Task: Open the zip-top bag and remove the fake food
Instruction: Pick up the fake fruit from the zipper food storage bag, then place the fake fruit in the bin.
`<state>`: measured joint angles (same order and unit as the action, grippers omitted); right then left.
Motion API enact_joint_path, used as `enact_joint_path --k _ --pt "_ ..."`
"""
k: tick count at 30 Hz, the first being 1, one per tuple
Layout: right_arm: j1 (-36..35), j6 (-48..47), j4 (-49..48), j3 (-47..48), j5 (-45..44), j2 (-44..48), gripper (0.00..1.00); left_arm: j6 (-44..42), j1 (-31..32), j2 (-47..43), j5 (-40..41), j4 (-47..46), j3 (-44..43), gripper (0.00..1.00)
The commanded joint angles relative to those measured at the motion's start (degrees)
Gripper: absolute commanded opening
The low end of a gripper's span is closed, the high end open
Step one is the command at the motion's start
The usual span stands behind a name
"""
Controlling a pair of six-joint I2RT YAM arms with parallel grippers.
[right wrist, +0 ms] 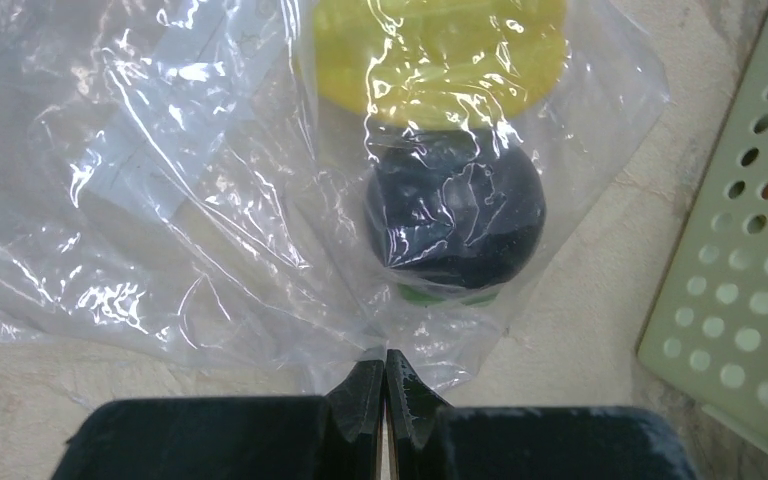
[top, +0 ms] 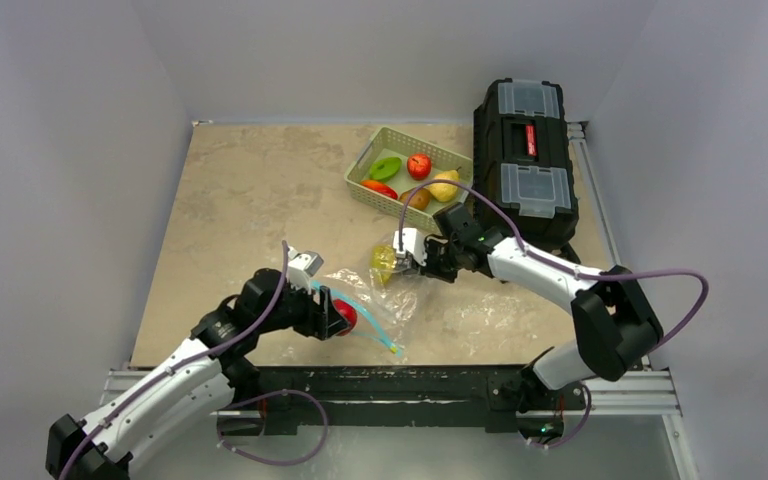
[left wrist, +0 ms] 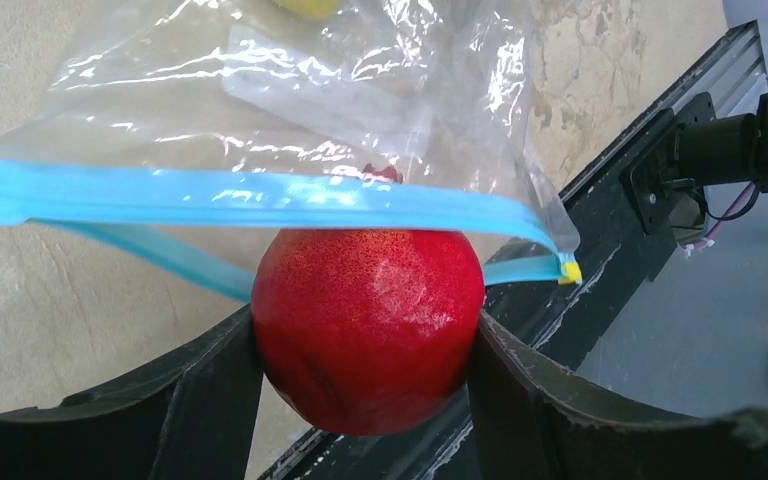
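The clear zip-top bag [top: 375,298] lies on the table between the two arms, its teal zip strip [left wrist: 260,200] open toward the left arm. My left gripper [left wrist: 368,350] is shut on a red round piece of fake food [left wrist: 368,325], held in the bag's mouth [top: 344,316]. A yellow piece [right wrist: 440,50] and a dark purple piece [right wrist: 455,215] are still inside the bag [right wrist: 210,220], near its closed end. There my right gripper [right wrist: 385,370] is shut on a pinch of the plastic, beside the yellow piece [top: 384,260].
The pale green basket [top: 360,190] at the back holds several fruits and vegetables; its perforated wall [right wrist: 750,260] is just behind my right gripper. A black toolbox [top: 525,160] stands right of the basket. The table's metal front rail [left wrist: 620,190] runs close in front of the red fruit.
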<state>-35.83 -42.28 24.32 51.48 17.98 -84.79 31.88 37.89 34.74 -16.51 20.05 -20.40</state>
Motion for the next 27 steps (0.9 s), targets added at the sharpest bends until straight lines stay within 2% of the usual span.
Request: enact_joint_path --k 1,11,19,27 --pt "2.0 1.0 -1.9 0.1 -1.8 3.0 0.0 0.3 -0.3 -2.7 1.5 4.8 -5.1 0.0" --pt "3.3 -0.3 0.3 0.7 -0.8 3.6 0.0 -0.2 -0.3 -6.8 4.7 9.2 -11.7 0.0" --pt "4.2 -0.8 1.1 0.8 0.1 3.8 0.0 -2.2 -0.4 -0.7 10.1 5.0 -18.7 0.0" --pt "4.3 -1.2 1.5 0.9 0.4 3.7 0.0 -2.9 -2.3 9.3 8.7 -3.7 -22.3 0.0"
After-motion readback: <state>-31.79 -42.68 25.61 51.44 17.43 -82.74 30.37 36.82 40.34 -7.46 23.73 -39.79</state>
